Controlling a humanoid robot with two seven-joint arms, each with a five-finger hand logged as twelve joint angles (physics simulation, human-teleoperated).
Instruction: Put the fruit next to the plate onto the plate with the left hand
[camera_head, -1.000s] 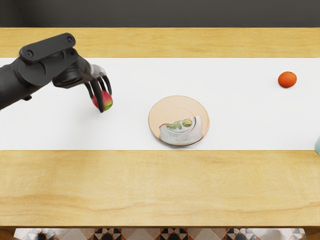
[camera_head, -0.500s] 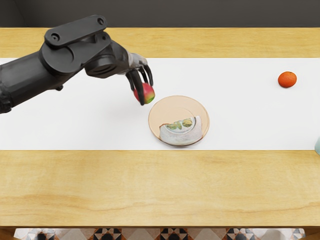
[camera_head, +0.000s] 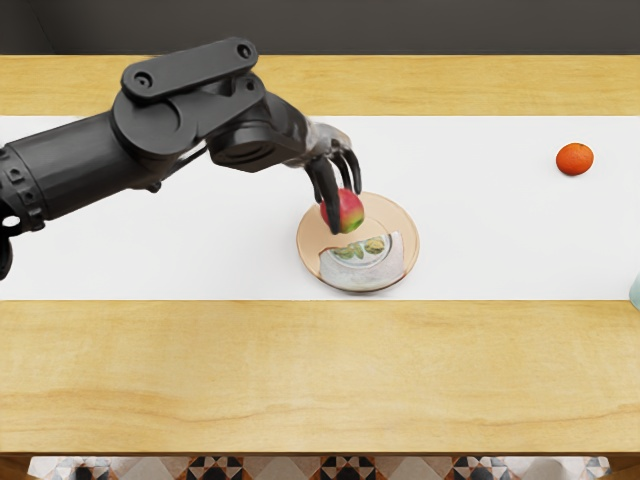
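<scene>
The left hand (camera_head: 333, 172) grasps the red-green fruit (camera_head: 347, 212) from above, leaving its underside free for lowering. The fruit hangs over the upper left part of the plate (camera_head: 398, 212) at frame centre, apparently not yet set down. An orange (camera_head: 574, 159) lies well apart, upper right on the table (camera_head: 300, 370).

A wooden table (camera_head: 320, 370) carries a white runner (camera_head: 480, 260) across its middle. On the runner sit a tan plate (camera_head: 398, 218) (centre) and, far right, an orange fruit (camera_head: 574, 159).
</scene>
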